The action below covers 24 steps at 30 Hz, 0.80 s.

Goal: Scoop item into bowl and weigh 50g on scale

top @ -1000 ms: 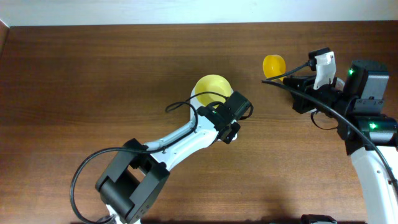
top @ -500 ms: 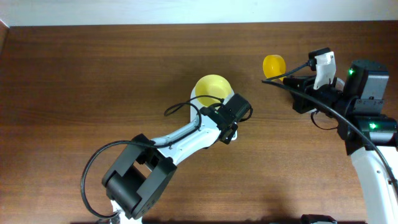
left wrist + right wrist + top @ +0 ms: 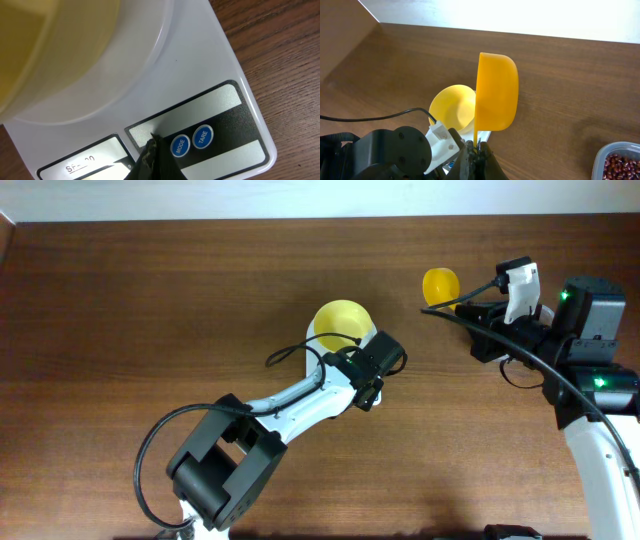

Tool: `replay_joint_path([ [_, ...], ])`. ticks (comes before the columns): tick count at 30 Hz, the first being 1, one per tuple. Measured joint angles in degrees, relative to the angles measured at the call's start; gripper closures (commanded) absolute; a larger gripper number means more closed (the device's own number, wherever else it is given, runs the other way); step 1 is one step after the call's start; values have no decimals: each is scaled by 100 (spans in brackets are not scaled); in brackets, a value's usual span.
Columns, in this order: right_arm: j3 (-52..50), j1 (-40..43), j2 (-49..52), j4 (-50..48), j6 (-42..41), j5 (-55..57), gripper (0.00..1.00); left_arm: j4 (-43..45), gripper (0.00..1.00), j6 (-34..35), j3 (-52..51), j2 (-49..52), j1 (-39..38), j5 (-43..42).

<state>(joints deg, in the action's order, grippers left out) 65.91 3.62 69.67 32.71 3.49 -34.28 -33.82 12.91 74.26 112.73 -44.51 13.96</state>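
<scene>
One scale (image 3: 215, 70), buttons (image 3: 180, 146) toward left fingers (image 3: 149, 156)

Overhead looks straight down on the table (image 3: 150, 300). Left wrist sits tight over the scale (image 3: 200, 65); right wrist looks across from afar, sharing the bowl (image 3: 452, 107) with overhead.

L gripper (image 3: 370, 388) over scale (image 3: 215, 75) blocks bowl's (image 3: 340, 323) near side; far side open.

A small yellow plastic scoop (image 3: 496, 92) stands on edge above the dark brown wooden table (image 3: 150, 300), with a clear plastic tub (image 3: 612, 146) off to one side.
</scene>
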Motion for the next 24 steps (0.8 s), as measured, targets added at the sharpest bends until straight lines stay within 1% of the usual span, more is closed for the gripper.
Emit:
replay_joint_path([
  [19, 0, 0, 0, 0, 0, 2, 96, 63, 100, 2, -26, 0, 0, 48],
  [22, 0, 0, 0, -2, 0, 2, 96, -151, 100, 2, -26, -11, 0, 214],
  [24, 0, 0, 0, -2, 2, 2, 96, -343, 100, 4, -26, -195, 0, 225],
])
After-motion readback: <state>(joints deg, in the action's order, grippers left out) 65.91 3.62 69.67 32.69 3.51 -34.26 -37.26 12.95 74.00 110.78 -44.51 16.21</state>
